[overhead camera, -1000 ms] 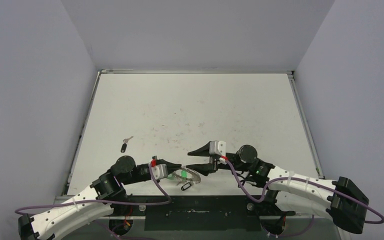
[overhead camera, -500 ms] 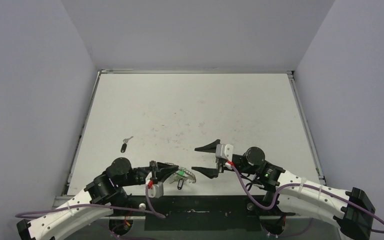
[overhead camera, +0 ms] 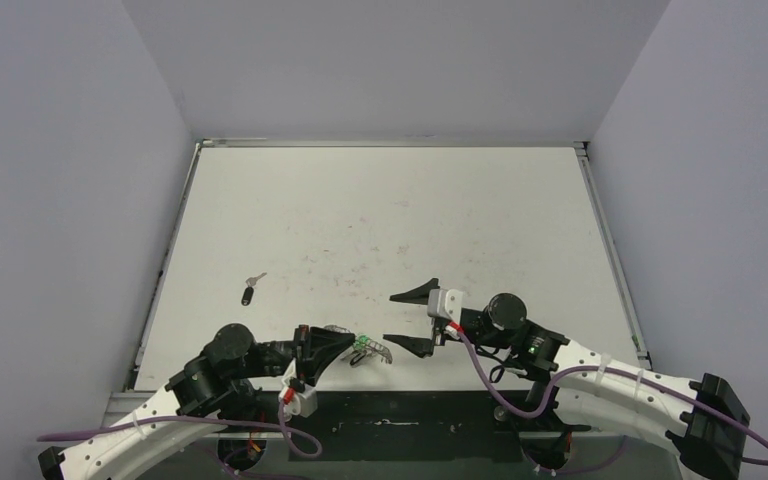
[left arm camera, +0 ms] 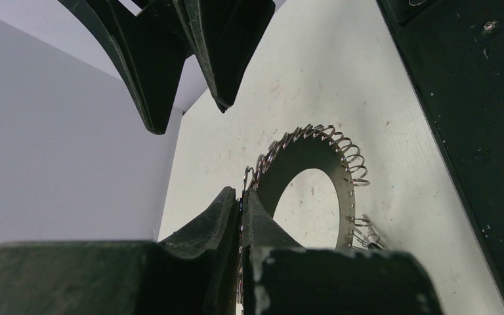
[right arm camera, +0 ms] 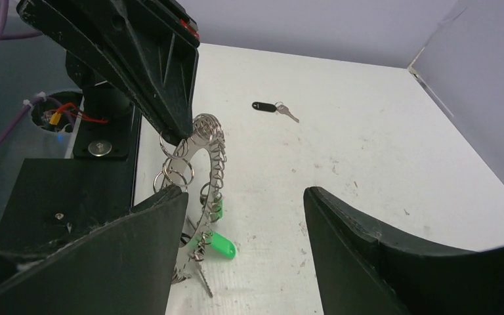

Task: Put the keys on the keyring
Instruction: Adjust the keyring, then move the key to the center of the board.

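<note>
Keyring (left arm camera: pixel 302 152) stood up on edge by the near edge of the desk (overhead camera: pixel 410 220), with the left hand (left arm camera: pixel 241 203) pinched tight on its rim. We saw green-headed keys (right arm camera: pixel 218 246) at the keyring's lower rim, touching it, apparently hooked on. The right hand (overhead camera: pixel 390 318) sat just right of the keyring, spread wide, empty, not touching it. One black-headed key (overhead camera: pixel 248 293) lay flat on the desk, well apart to the left.

I'm counting one keyring (left arm camera: pixel 305 151), some green-headed keys (right arm camera: pixel 218 247) and two black-headed keys (right arm camera: pixel 264 106). I'm making that at least three keys showing, plus two grippers: my left gripper (left arm camera: pixel 239 197), my right gripper (right arm camera: pixel 244 193).
</note>
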Robot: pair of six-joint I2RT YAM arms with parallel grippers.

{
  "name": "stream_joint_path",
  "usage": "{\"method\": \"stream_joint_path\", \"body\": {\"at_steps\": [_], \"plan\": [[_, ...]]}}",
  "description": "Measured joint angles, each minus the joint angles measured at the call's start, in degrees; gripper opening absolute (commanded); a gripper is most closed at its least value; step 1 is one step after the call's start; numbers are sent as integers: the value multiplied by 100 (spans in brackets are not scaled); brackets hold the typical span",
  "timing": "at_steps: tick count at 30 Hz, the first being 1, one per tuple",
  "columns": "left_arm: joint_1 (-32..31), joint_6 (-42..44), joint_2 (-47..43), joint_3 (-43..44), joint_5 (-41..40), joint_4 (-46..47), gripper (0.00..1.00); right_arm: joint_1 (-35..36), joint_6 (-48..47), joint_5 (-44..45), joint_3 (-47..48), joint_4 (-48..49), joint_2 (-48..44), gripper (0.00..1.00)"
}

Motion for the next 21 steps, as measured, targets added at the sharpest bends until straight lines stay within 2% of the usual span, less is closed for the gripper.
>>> {"method": "stream_joint_path", "body": {"at_steps": [9, 16, 21], "plan": [[0, -332, -13, 4, -13, 17, 0, 0, -20, 2, 26, 2, 262, 69], [0, -1416, 46, 229, -284, -177, 0, -17, 181, 238, 140, 22, 581, 83], [0, -2068, 103, 413, -417, -450, 0, -240, 935, 590, 702, 44, 1353, 85]]}}
